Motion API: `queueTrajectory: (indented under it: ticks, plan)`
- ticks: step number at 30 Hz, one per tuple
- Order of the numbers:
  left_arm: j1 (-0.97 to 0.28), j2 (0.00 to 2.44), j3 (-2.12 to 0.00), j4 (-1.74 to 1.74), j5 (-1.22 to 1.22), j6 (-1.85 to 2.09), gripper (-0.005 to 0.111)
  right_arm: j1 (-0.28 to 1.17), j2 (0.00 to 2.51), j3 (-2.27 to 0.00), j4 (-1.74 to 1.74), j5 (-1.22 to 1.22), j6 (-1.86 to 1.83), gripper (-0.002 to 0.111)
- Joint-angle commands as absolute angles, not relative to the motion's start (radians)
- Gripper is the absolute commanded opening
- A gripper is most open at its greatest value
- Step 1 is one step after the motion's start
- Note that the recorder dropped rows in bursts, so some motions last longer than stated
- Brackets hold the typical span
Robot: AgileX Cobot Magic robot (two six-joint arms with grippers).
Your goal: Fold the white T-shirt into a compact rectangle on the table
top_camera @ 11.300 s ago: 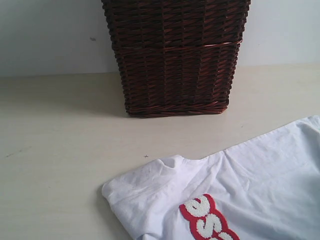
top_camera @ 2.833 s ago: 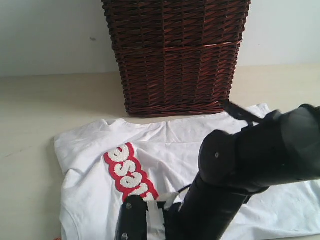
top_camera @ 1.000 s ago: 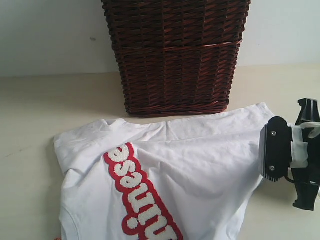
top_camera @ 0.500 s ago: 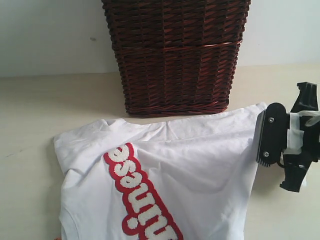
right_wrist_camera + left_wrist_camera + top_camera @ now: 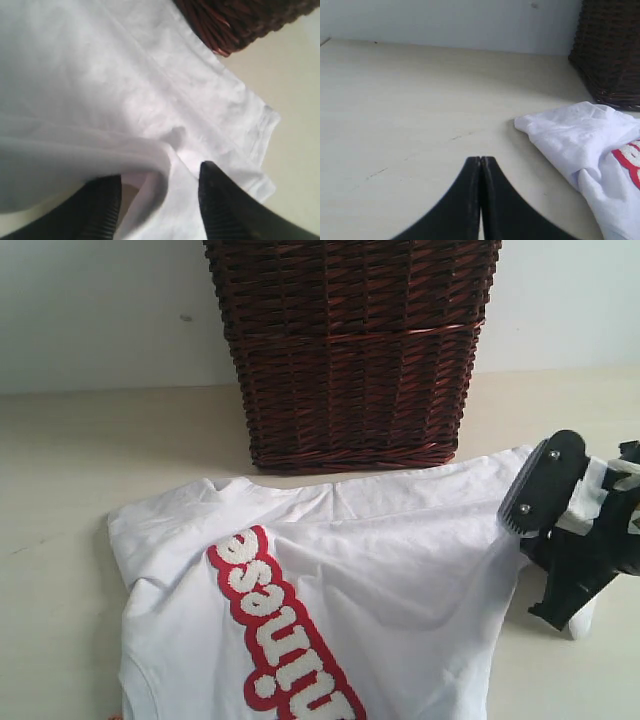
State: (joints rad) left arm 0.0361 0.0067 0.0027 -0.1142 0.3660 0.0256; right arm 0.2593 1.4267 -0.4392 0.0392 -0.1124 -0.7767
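Note:
The white T-shirt (image 5: 380, 570) lies spread on the table (image 5: 100, 450) in front of the basket, its red band of white letters (image 5: 275, 630) running diagonally. My right gripper (image 5: 560, 560) is at the shirt's right edge, open, with a raised fold of white cloth (image 5: 160, 165) between its two black fingers (image 5: 220, 200). In the left wrist view my left gripper (image 5: 480, 160) is shut with nothing in it, over bare table, a short way from a shirt sleeve (image 5: 560, 135). The left gripper is out of the exterior view.
A dark brown wicker basket (image 5: 350, 350) stands right behind the shirt, its base touching the shirt's far edge; its corner (image 5: 610, 55) shows in the left wrist view. A pale wall (image 5: 100, 310) rises behind the table.
The right gripper has tilted at the shirt's right edge over the last second. The shirt has barely moved.

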Motion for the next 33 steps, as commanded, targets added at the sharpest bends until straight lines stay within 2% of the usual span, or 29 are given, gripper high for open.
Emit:
queueTrajectory:
  ticks: [1,5,7,12,21,24,30,33]
  plan:
    - [0.038,0.0,0.0,-0.117,0.359,0.022,0.0,0.24,1.312,-0.437,0.164,0.064,-0.746,0.048]
    - [0.038,0.0,0.0,-0.117,0.359,0.022,0.0,0.193,1.221,-0.437,0.166,0.334,-0.754,0.048]
    - [0.038,0.0,0.0,-0.117,0.359,0.022,0.0,0.17,1.217,-0.422,0.159,0.379,-0.76,0.048]
    - [0.038,0.0,0.0,-0.117,0.359,0.022,0.0,0.154,1.285,-0.377,0.157,0.123,-0.76,0.048]
    - [0.038,0.0,0.0,-0.117,0.359,0.022,0.0,0.154,1.504,-0.377,0.155,-0.102,-0.765,0.046]
    - [0.038,0.0,0.0,-0.117,0.359,0.022,0.0,0.154,1.542,-0.377,0.155,-0.185,-0.765,0.037]
    - [0.038,0.0,0.0,-0.117,0.359,0.022,0.0,0.154,1.533,-0.38,0.159,-0.208,-0.765,0.0]
    - [0.038,0.0,0.0,-0.117,0.359,0.022,0.0,0.154,1.505,-0.38,0.159,-0.203,-0.765,0.0]
